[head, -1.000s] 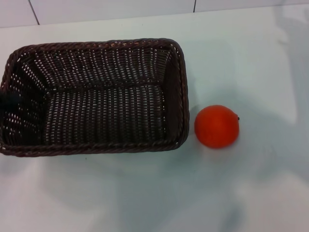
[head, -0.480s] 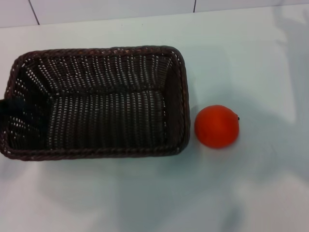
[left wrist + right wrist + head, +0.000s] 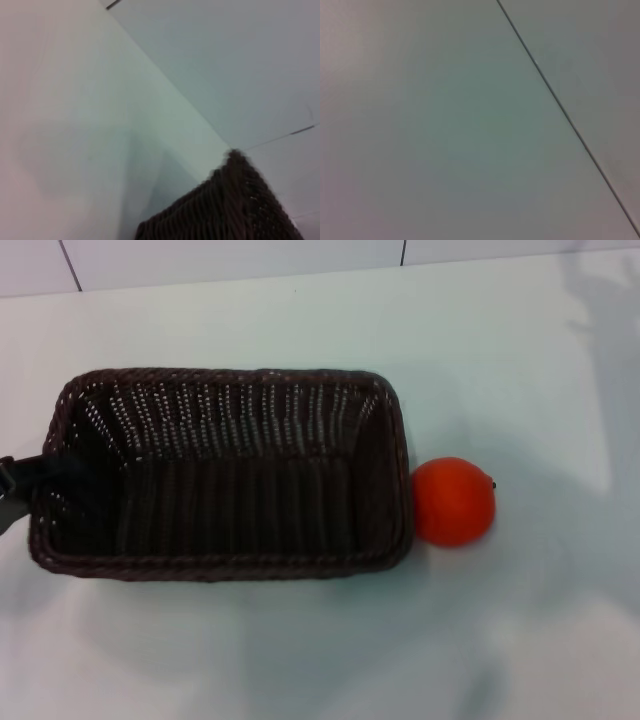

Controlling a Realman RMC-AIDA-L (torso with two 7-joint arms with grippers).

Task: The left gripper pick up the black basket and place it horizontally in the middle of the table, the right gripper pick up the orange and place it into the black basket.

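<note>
Black basket (image 3: 225, 475) sits left of centre on your table (image 3: 520, 360), its right end touching the orange (image 3: 454, 501). Left gripper (image 3: 22, 480) pinches its left rim.

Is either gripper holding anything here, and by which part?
The left gripper holds the black basket by its left short end, at the rim. The right gripper is out of view; the orange lies unheld on the table.

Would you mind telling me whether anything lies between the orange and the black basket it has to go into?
Nothing visible does. The orange sits on the table right against the black basket at its right end wall, and the basket's inside looks empty.
</note>
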